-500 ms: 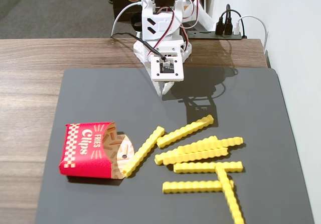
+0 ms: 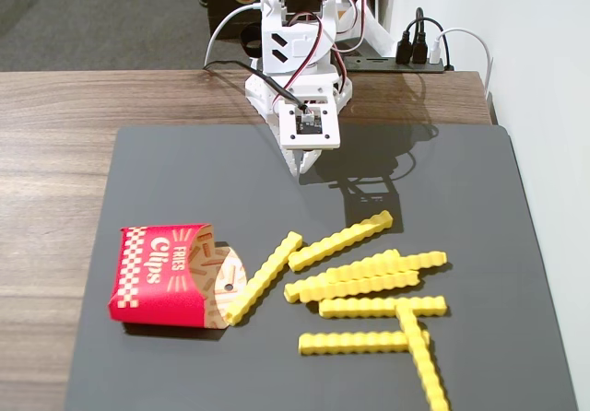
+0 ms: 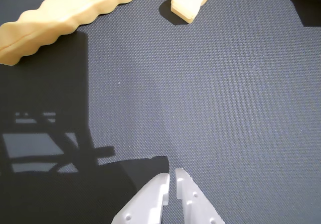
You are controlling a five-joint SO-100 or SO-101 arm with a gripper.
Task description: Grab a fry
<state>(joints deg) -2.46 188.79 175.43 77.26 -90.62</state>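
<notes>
Risk lies in the pincer (image 3: 170,179), nearly closed and empty above the counter (image 2: 166,171), now still: if it moved in without spreading, its tips would shove the nearest fry (image 2: 341,240), well ahead of it, aside among neighbours.

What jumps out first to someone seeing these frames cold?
Bright yellow fries scattered across the dark mat, right of centre in the fixed view. The red carton lies tipped on its side at their left. The white gripper hangs behind them, nearly shut, holding nothing.

Red carton (image 2: 161,275) on its side, dark mat (image 2: 184,171), wooden table (image 2: 55,153)
</notes>
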